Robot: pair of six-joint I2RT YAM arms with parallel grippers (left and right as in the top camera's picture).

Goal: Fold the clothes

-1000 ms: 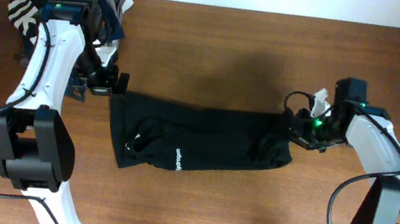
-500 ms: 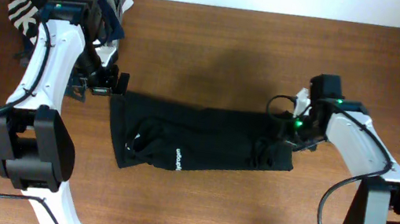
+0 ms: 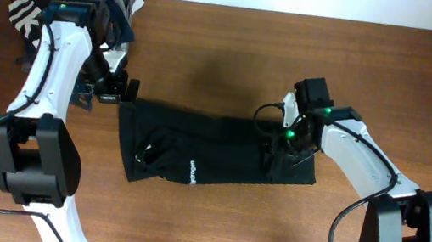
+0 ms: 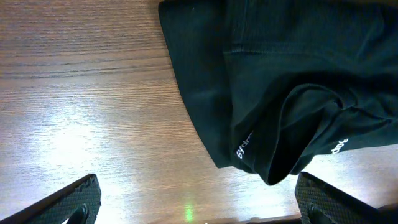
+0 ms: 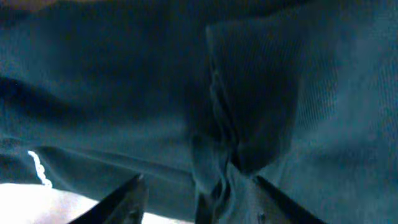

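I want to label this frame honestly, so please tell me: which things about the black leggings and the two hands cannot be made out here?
1. Overhead: the right hand hides the black leggings beneath it.
2. Right wrist: dark blur; whether its fingers touch the bunched fold is unclear.
3. Left wrist: white lettering too small to read; the top and right edges cut the leggings off.
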